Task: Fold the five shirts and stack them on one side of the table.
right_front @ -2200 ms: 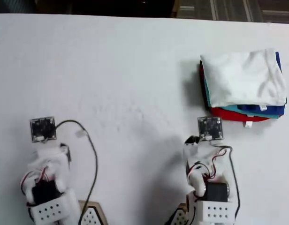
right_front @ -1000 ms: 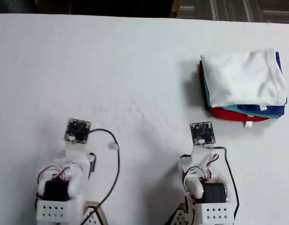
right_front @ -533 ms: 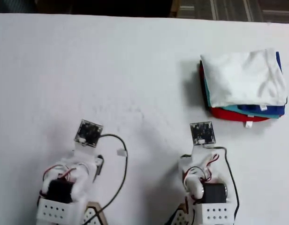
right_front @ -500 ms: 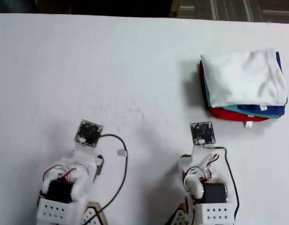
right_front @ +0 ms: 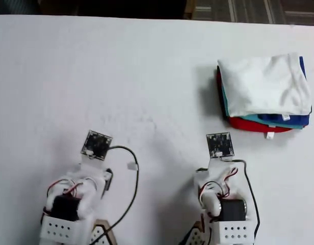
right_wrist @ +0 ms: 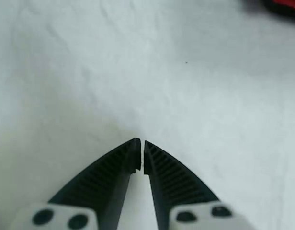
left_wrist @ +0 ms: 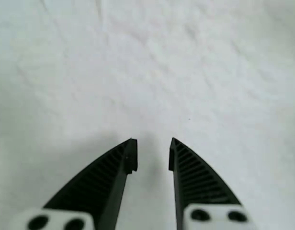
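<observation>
One shirt stack, four colours visible.

Under the white shirt I see only thin edges of a teal shirt, a blue shirt and a red shirt, the rest covered.

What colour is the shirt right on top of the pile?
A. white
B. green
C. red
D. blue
A: the white shirt lies on top of the stack, and only the edges of the teal, blue and red ones peek out under it.
</observation>
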